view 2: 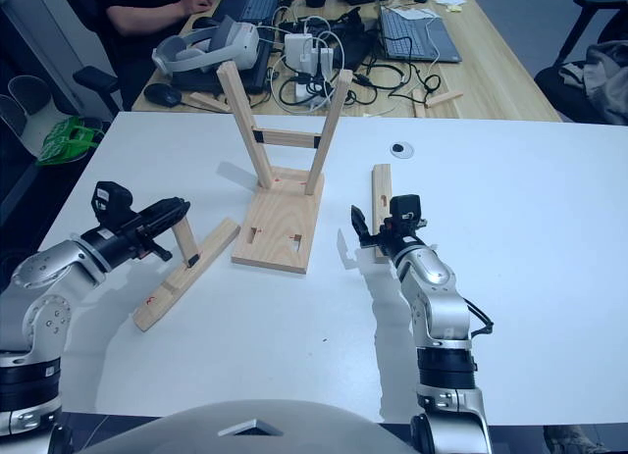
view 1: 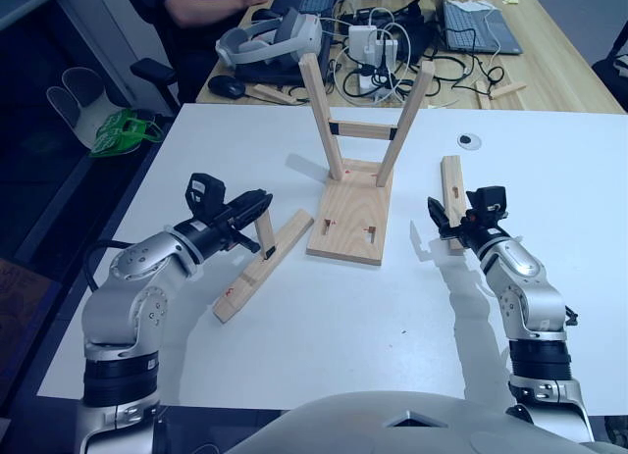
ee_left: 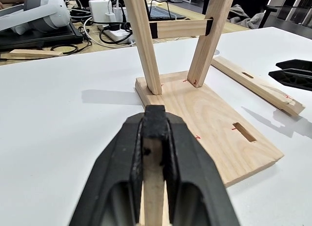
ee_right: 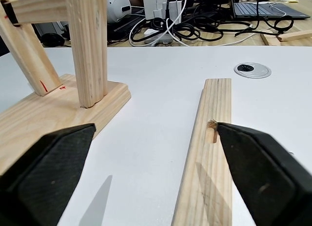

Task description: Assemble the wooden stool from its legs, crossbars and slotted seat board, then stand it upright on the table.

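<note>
The slotted seat board (view 1: 345, 224) lies flat mid-table. Two legs (view 1: 321, 116) (view 1: 407, 121) stand up from its far end, joined by a crossbar (view 1: 365, 130). Left of the board a third leg (view 1: 253, 273) lies flat, with a short crossbar (view 1: 265, 230) standing up from it. My left gripper (view 1: 257, 217) is shut on that crossbar, seen close in the left wrist view (ee_left: 152, 187). A fourth leg (view 1: 452, 184) lies flat to the right of the board. My right gripper (ee_right: 153, 138) hovers open over its near end (ee_right: 209, 157), one finger on each side.
A round cable grommet (view 1: 470, 140) sits in the table at the back right. A wooden desk (view 1: 549, 62) behind carries laptops, cables, a headset (view 1: 265, 37) and loose wooden sticks. White tabletop (view 1: 353, 327) stretches toward me in front of the board.
</note>
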Robot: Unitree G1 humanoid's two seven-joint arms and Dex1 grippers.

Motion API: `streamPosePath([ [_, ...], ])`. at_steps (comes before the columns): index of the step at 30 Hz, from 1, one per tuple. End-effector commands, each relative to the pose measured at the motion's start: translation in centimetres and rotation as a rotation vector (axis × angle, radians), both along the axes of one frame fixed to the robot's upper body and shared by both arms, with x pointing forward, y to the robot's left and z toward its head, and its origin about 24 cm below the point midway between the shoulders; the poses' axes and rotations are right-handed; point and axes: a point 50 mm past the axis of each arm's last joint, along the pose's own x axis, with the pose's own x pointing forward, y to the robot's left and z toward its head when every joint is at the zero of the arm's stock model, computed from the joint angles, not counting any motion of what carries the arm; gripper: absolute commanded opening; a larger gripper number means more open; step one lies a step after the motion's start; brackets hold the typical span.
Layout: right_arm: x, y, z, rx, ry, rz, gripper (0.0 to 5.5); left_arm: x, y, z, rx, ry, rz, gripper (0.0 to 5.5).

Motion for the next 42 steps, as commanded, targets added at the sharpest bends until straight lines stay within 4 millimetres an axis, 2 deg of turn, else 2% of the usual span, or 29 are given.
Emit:
streamPosePath([
  [1, 0.3, -0.1, 0.4, 0.006, -0.015, 0.000, 4.59, 0.0, -0.3, -0.7, 0.019, -0.001, 0.050, 0.41],
  [12, 0.4, -0.1, 0.5, 0.003, -0.014, 0.007, 4.59, 0.4, -1.7, -0.8, -0.031, -0.033, 0.145, 0.41],
  [19, 0.7, 0.1, 0.6, 0.003, -0.020, 0.020, 4.59, 1.8, -2.2, -1.3, -0.011, -0.072, 0.220, 0.41],
  [30, 1.6, 0.1, 1.2, -0.030, -0.046, 0.048, 4.59, 6.2, -4.2, -2.4, -0.041, -0.163, 0.257, 0.41],
  [35, 1.1, -0.4, 0.8, 0.044, -0.021, -0.010, 4.59, 8.1, -5.0, -3.6, 0.029, -0.181, 0.332, 0.41],
  [42, 1.5, -0.7, 0.8, 0.078, -0.013, -0.041, 4.59, 9.1, -6.3, -4.8, 0.029, -0.198, 0.427, 0.41],
])
